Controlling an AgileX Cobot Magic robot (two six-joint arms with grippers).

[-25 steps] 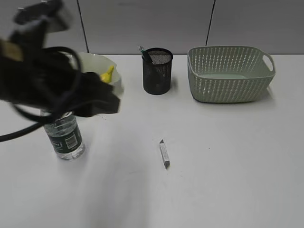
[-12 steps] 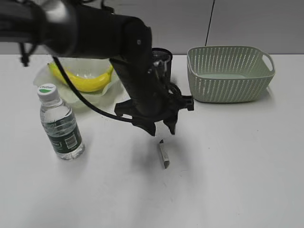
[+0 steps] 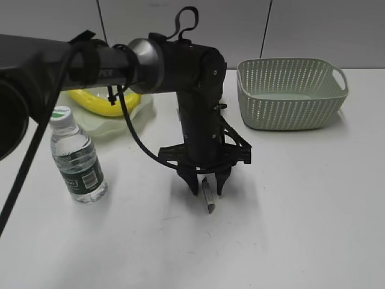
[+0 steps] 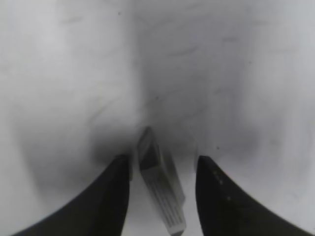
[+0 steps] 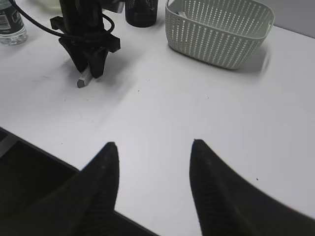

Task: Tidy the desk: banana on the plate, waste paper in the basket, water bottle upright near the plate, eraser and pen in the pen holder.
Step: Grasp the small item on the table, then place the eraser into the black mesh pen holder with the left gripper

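The grey-white eraser [image 3: 209, 202] lies flat on the desk [image 3: 301, 198] at mid-table. My left gripper [image 3: 207, 188] points straight down over it, open. In the left wrist view the eraser [image 4: 158, 184] sits between the two dark fingers [image 4: 110, 196] with a gap on each side. The banana [image 3: 103, 106] lies on the pale green plate [image 3: 117, 123]. The water bottle [image 3: 76, 158] stands upright in front of the plate. The pen holder [image 5: 141, 14] shows behind the left arm; the pen and the waste paper are hidden. My right gripper [image 5: 154, 144] hangs open and empty above the desk's near edge.
The sage-green basket [image 3: 292, 93] stands at the back right, with nothing showing above its rim. The left arm crosses from the far left over the plate area. In the right wrist view the desk's near edge [image 5: 44, 152] drops off at the lower left.
The left arm has swung from the bottle at the left to mid-table and come down over the eraser. The bottle stands alone. The right gripper's jaws stand as before.
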